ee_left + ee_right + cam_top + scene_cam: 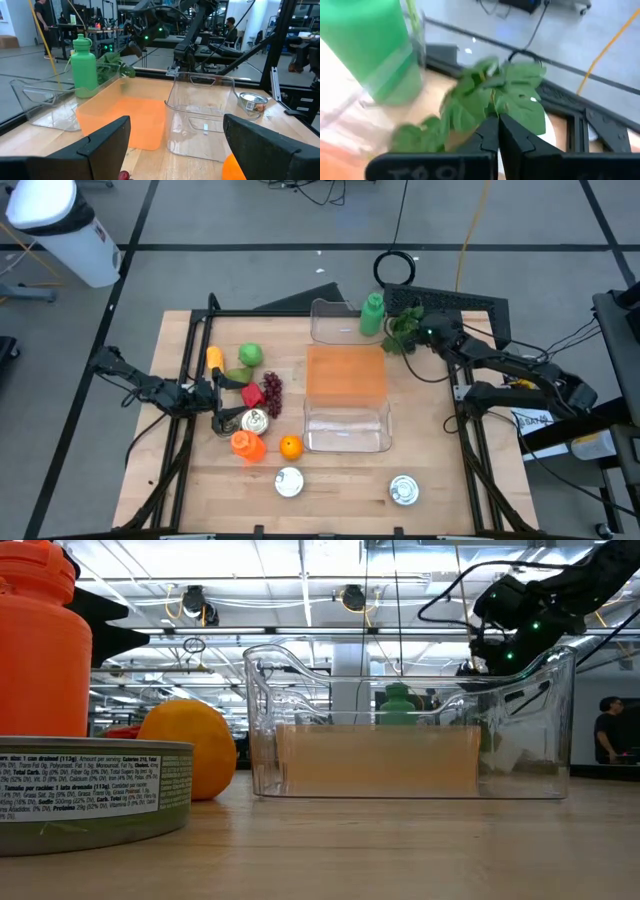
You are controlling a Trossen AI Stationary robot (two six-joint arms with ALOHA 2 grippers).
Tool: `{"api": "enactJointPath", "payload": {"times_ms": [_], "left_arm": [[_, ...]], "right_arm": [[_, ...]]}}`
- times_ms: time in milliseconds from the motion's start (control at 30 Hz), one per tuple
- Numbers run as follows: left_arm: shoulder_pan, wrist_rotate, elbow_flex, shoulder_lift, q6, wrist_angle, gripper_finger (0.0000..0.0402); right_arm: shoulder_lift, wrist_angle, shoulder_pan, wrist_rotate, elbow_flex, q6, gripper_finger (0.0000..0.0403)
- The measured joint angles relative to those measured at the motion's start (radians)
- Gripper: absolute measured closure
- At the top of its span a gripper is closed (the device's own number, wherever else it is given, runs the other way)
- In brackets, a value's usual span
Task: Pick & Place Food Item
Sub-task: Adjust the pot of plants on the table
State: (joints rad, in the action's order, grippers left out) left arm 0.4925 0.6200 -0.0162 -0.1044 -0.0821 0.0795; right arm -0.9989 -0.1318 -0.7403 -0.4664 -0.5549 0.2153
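Right wrist view shows the right tool (496, 131) pressed together on the stem of the leafy greens (485, 102), whose broad green leaves fan away from the fingertips. Seen from the high view, the greens (403, 330) hang at the table's (330, 500) far right, just beside the green bottle (372, 314) and the clear bin (345, 375). Left tool (214, 394) waits with fingers spread near the fruit. A can's label can be read in the low view.

Right gripper (412, 332) at leafy greens (401, 335); bottle (372, 315) beside.
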Motion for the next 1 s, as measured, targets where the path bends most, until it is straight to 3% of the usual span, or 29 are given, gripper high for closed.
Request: {"api": "enactJointPath", "payload": {"times_ms": [200, 300, 433, 767, 867, 1000], "left_arm": [[0.0, 0.0, 0.0, 0.0, 0.0, 0.0, 0.0068], [0.0, 0.0, 0.0, 0.0, 0.0, 0.0, 0.0069], [0.0, 0.0, 0.0, 0.0, 0.0, 0.0, 0.0068], [0.0, 0.0, 0.0, 0.0, 0.0, 0.0, 0.0068], [0.0, 0.0, 0.0, 0.0, 0.0, 0.0, 0.0069], [0.0, 0.0, 0.0, 0.0, 0.0, 0.0, 0.0068]], "right_arm": [[0.048, -0.004, 0.0, 0.0, 0.0, -0.002, 0.0398], [0.065, -0.032, 0.004, 0.028, 0.0, -0.077, 0.0377], [0.096, -0.036, 0.006, 0.107, 0.0, -0.105, 0.0312], [0.08, -0.032, 0.005, 0.134, 0.0, -0.164, 0.0108], [0.022, -0.003, 0.005, 0.129, 0.0, -0.164, 0.0072], [-0.082, 0.057, -0.002, 0.115, 0.0, -0.162, 0.0061]]}}
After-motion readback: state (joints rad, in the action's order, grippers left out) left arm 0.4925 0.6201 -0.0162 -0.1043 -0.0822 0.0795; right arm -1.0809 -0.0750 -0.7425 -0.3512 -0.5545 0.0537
